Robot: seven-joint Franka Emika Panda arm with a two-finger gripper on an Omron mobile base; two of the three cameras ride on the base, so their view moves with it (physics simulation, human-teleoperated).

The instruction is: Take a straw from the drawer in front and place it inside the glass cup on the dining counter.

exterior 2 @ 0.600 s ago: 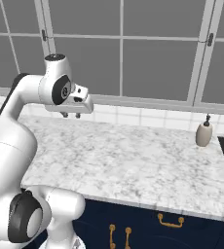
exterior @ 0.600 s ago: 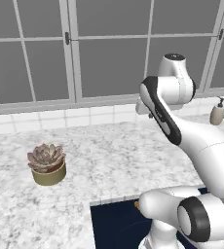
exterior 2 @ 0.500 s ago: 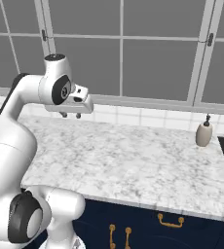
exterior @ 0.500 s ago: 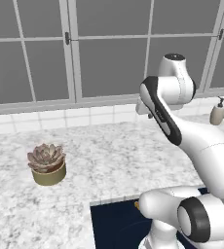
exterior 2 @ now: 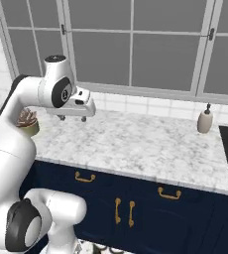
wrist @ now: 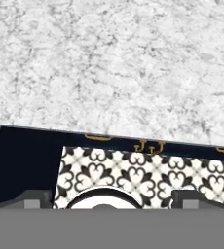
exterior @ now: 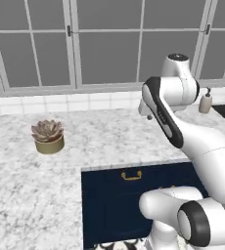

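Approach is the step in hand, by my reading: nothing is gripped and the drawer is shut. At the left of the left base view a succulent (exterior: 48, 137) sits on the worktop (exterior: 109, 139), clear of your path. At lower centre is the drawer (exterior: 134, 188), its brass handle (exterior: 132, 175) facing you. The straw is hidden; I take it to lie inside, so you can't judge how it lies until the front comes out. In the right base view the gripper (exterior 2: 72, 118) hangs above the worktop at centre left, pointing down, well above the handle. Its fingertips (wrist: 33, 200) stand wide apart at the bottom corners of the hand view, holding nothing. Next, bring the hand down and forward of the worktop edge, turn it to face the handle, and close on it. At the far right a dispenser (exterior: 205, 101) stands by the window. The arm covers the drawer's right end in the left base view.
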